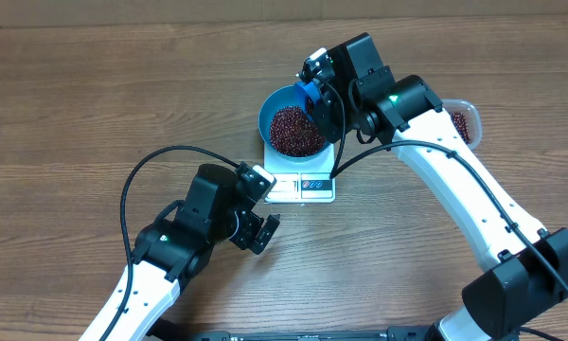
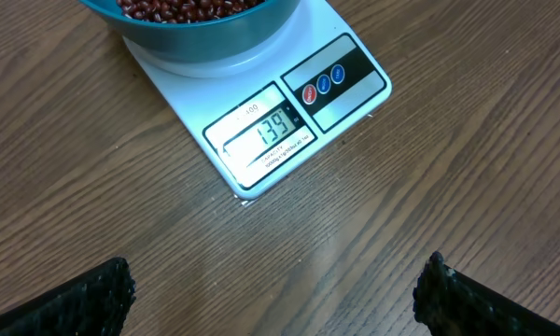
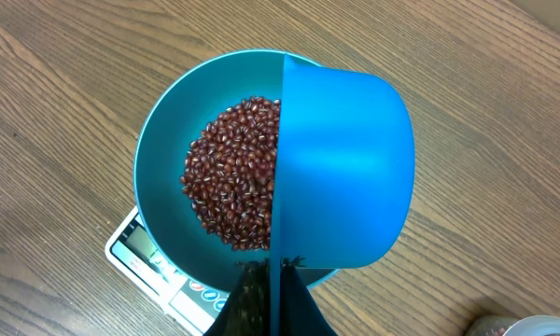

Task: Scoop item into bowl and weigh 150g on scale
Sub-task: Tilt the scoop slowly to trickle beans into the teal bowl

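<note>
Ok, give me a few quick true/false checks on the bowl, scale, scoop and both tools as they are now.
1. The bowl sits on the scale. True.
2. The left tool holds the scoop. False: it is open and empty; the right tool grips the scoop.
3. The bowl is empty. False: beans lie in it.
4. The display reads 139. True.
5. The scoop is over the bowl. True.
</note>
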`<action>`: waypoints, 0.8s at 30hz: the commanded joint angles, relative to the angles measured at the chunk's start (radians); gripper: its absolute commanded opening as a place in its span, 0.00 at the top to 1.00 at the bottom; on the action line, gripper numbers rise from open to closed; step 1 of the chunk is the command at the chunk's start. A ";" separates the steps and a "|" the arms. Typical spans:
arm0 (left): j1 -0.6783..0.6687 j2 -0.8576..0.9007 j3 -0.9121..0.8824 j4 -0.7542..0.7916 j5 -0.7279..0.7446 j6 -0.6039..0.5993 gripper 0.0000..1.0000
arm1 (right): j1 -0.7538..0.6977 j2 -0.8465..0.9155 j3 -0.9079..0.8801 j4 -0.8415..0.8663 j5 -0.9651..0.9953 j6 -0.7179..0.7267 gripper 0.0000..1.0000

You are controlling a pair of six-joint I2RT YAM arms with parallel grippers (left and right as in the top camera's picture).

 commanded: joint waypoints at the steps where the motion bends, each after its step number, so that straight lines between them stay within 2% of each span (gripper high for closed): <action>1: -0.002 0.005 -0.003 0.003 -0.007 -0.017 0.00 | 0.003 -0.033 0.034 0.007 -0.002 -0.011 0.96; 24: -0.002 0.005 -0.003 0.003 -0.007 -0.017 0.00 | 0.003 -0.033 0.033 0.008 -0.013 -0.096 0.96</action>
